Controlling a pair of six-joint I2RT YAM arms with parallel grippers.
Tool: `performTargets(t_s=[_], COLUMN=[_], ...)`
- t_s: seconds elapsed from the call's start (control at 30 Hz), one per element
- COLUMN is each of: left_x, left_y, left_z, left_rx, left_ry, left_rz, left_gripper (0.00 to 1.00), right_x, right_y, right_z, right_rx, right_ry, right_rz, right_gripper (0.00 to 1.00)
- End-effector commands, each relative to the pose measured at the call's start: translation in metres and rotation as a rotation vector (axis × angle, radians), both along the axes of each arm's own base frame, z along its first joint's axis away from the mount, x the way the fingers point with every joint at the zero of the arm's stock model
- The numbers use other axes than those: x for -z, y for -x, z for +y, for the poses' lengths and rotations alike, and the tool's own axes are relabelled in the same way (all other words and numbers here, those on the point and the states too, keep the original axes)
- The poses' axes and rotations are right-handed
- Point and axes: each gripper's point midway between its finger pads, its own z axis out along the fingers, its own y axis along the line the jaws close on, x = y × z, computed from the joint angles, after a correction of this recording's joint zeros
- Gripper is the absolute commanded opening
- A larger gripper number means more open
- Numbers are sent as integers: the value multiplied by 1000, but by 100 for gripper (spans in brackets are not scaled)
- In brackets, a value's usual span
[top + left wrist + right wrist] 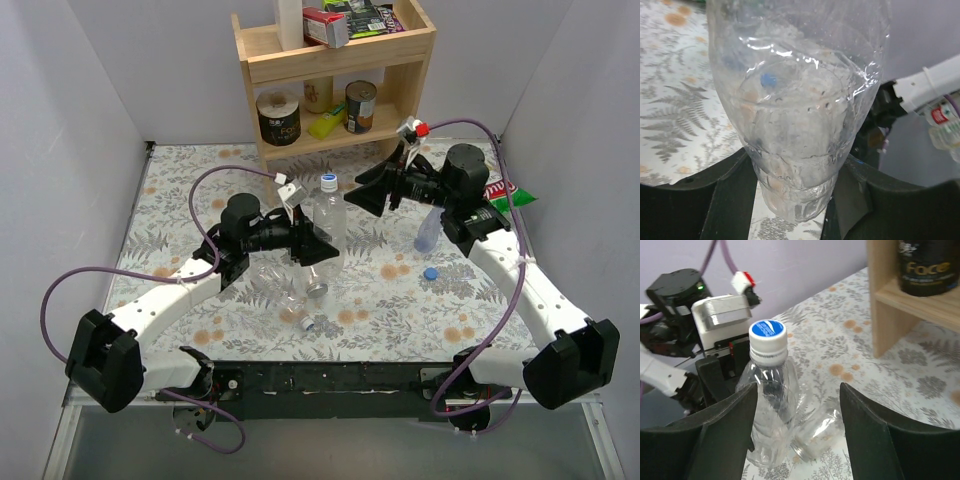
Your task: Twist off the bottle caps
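A colourless bottle stands upright with a blue-topped cap on its neck. My left gripper is shut on its lower body; in the left wrist view the bottle fills the space between my gripper's jaws. My right gripper is open and empty, level with the cap and just right of it. In the right wrist view the cap and bottle sit left of centre before my gripper. A wide-mouthed bottle lies capped on the table, also in the right wrist view. A blue-tinted bottle lies under my right arm.
A loose blue cap lies at centre right. Two small caps sit on lying bottles near the front. Another clear bottle lies by my left arm. A wooden shelf with cans and a yellow bottle stands at the back. A red-green packet lies at the right.
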Motion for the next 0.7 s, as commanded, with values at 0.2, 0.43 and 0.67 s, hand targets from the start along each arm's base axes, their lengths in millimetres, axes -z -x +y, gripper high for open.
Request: performTargets(t_s=[0.2, 0.43, 0.67], left_x=[-2, 1, 4], left_y=[-43, -38, -34], left_z=[7, 2, -2], left_rx=[-293, -285, -275], left_ry=[-106, -127, -137], left_rz=[-75, -89, -91], left_gripper=[41, 41, 41], right_x=[-32, -30, -18], right_y=[-25, -23, -31], right_z=[-19, 3, 18], right_rx=[465, 540, 564], right_ry=[22, 80, 123], right_rz=[-8, -7, 31], right_gripper=[72, 72, 70])
